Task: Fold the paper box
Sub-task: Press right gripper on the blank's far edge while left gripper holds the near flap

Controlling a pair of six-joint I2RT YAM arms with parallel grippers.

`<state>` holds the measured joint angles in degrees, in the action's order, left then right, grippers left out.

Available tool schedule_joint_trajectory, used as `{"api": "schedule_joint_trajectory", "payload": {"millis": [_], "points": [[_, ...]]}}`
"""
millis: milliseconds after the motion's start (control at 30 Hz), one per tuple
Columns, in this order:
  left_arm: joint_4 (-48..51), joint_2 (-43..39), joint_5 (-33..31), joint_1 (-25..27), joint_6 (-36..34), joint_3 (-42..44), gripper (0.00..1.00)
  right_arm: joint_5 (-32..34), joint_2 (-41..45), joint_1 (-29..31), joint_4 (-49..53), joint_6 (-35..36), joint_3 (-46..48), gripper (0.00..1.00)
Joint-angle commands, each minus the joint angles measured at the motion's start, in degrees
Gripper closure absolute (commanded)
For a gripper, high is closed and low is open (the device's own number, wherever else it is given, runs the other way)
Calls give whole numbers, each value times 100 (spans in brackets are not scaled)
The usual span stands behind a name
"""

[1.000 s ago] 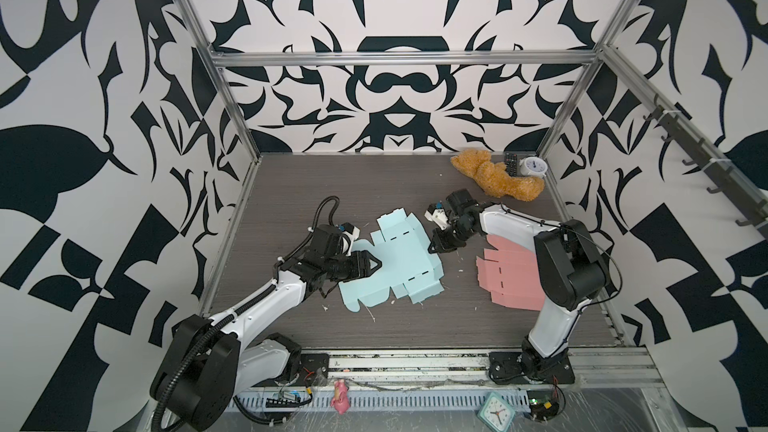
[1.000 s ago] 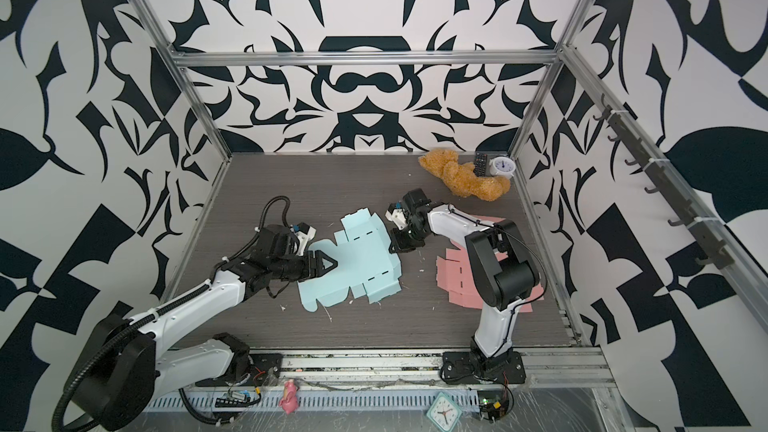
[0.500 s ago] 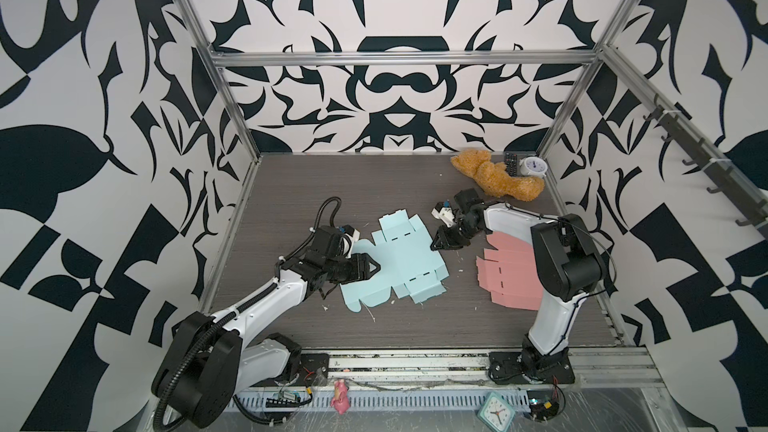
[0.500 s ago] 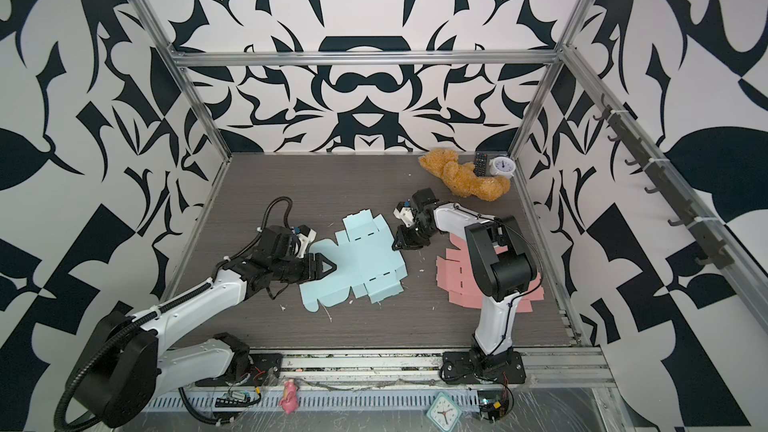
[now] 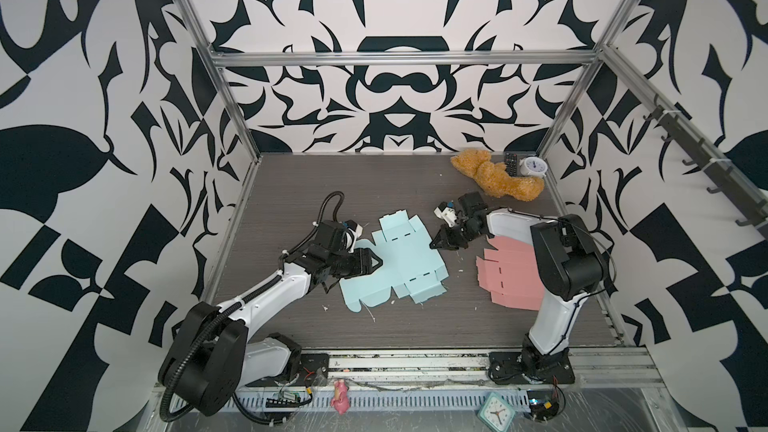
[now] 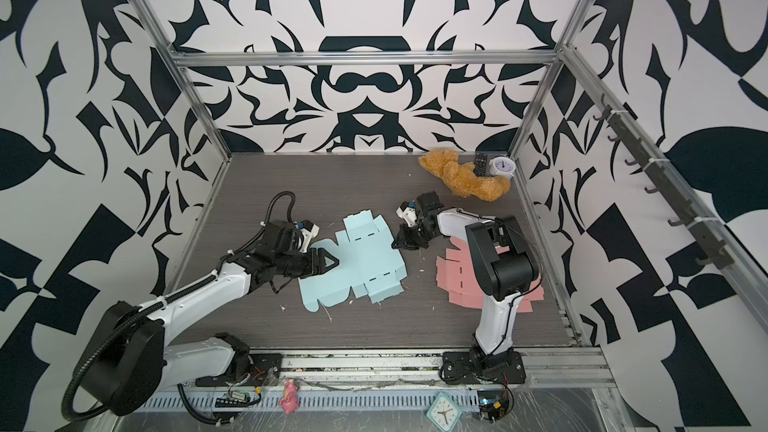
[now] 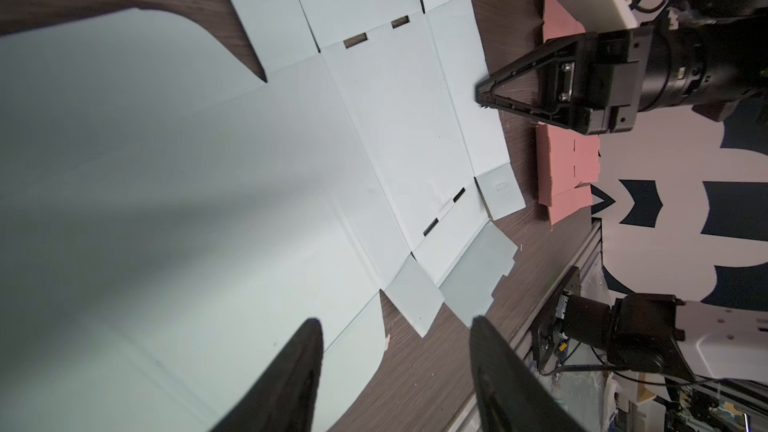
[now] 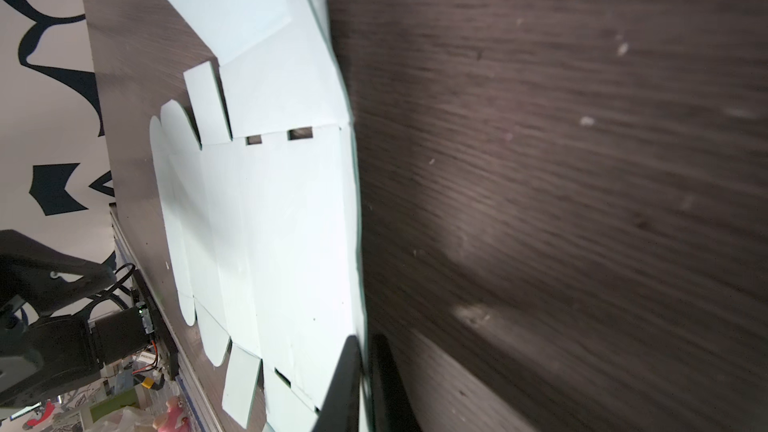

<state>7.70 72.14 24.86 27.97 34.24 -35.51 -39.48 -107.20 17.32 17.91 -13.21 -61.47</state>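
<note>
The paper box (image 5: 399, 259) (image 6: 357, 259) is a flat light-blue cut-out lying unfolded on the dark table in both top views. My right gripper (image 5: 434, 243) (image 6: 397, 244) is at its right edge. In the right wrist view the gripper (image 8: 365, 336) is shut on that thin edge of the paper box (image 8: 270, 201). My left gripper (image 5: 376, 263) (image 6: 334, 261) hovers low over the box's left side. It is open (image 7: 395, 322), with nothing between its fingers and the box (image 7: 249, 160) spread out beyond them.
A pink flat cut-out (image 5: 511, 280) (image 6: 461, 280) lies to the right, partly under the right arm. A brown teddy bear (image 5: 494, 178), a remote (image 5: 512, 164) and a white clock (image 5: 534, 167) sit in the back right corner. Metal frame posts border the table.
The right gripper has shifted slightly toward the box and its jaws have stayed closed on the box's right edge. The left gripper has narrowed a little and barely moved.
</note>
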Motion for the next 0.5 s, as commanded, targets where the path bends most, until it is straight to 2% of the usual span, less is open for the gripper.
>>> {"api": "schedule_joint_trajectory", "payload": {"millis": [0,233,467], "points": [[-93,46,63,-24,-58,-235,42,-158,105,8,-49,-6,-49,90],[-159,46,61,-18,-2,-252,42,-221,129,58,-239,-109,114,77],[-181,44,43,-23,32,-189,42,-182,79,102,-341,-151,123,81]]}}
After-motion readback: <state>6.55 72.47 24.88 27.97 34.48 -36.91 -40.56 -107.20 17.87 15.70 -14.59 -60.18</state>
